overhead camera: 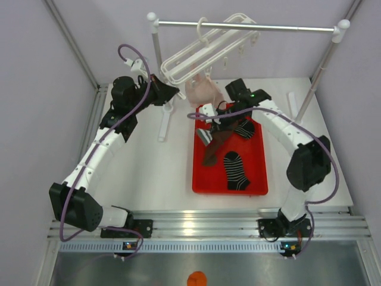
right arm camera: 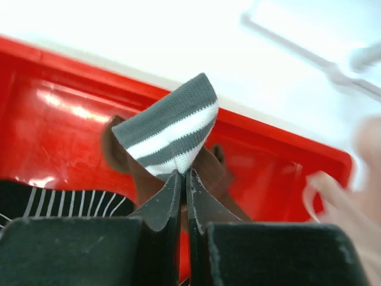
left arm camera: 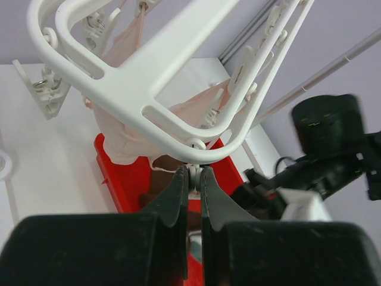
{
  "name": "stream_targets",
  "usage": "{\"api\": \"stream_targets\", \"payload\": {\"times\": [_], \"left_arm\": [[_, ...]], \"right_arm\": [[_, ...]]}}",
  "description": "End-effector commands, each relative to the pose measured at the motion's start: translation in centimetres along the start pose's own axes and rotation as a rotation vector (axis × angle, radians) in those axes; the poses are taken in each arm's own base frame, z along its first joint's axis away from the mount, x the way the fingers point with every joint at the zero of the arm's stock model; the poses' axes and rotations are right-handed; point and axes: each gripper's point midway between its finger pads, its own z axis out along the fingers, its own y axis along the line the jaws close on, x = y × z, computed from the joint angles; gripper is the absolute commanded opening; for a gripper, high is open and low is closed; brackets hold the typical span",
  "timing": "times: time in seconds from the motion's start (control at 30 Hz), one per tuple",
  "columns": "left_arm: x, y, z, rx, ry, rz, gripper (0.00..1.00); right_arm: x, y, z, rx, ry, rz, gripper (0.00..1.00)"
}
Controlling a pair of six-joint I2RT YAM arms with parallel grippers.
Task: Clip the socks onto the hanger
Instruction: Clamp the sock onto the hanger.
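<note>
Pinching the brown sock [right arm camera: 217, 176] by its striped cuff [right arm camera: 169, 134], my right hand [right arm camera: 183, 176] holds firm; I expect limp, light fabric; my left hand [left arm camera: 194, 170] nips a hanger [left arm camera: 137, 83] peg [left arm camera: 194, 181].

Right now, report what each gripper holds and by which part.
Right gripper pinches a brown sock by its striped cuff; left gripper pinches a peg hanging under the hanger.

Left arm [overhead camera: 98, 152] and right arm [overhead camera: 284, 126]: white links, black joint housings. A purple cable [overhead camera: 337, 173] runs along each. Fingers [left arm camera: 171, 199] are black, tapered.
</note>
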Motion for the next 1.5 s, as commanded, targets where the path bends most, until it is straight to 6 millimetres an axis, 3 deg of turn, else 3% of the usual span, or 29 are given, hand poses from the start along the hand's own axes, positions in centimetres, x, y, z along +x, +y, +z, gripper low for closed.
{"api": "stream_targets", "payload": {"times": [0.0,0.03,0.17,0.3,0.43,0.83,1.07,1.47], "left_arm": [[-0.7,-1.4,-0.8,0.049,-0.013,0.007,0.0],[-0.6,-1.4,-0.8,0.049,-0.011,0.003,0.0],[-1.1,-1.9,-0.7,0.072,-0.031,-0.006,0.0],[-1.1,-2.4,-1.0,0.097,-0.037,-0.018,0.0],[-1.0,-2.7,-1.1,0.114,-0.032,-0.019,0.0],[-0.3,-2.8,-1.0,0.134,-0.016,-0.043,0.0],[0.2,-2.5,-0.8,0.133,-0.003,-0.054,0.0],[-0.5,-1.9,-1.0,0.092,-0.02,-0.002,0.0]], "right_arm": [[-6.3,-1.6,-5.3,0.178,-0.242,0.134,0.0],[-6.4,-1.0,-5.4,0.177,-0.266,0.237,0.0],[-9.1,-2.4,-7.5,0.299,-0.393,0.369,0.0],[-11.6,-4.9,-8.9,0.389,-0.529,0.509,0.0],[-12.1,-6.9,-9.1,0.447,-0.586,0.631,0.0],[-13.2,-8.9,-8.0,0.443,-0.648,0.665,0.0],[-14.3,-9.5,-8.4,0.451,-0.679,0.636,0.0],[-13.5,-8.5,-8.6,0.463,-0.658,0.629,0.0]]}}
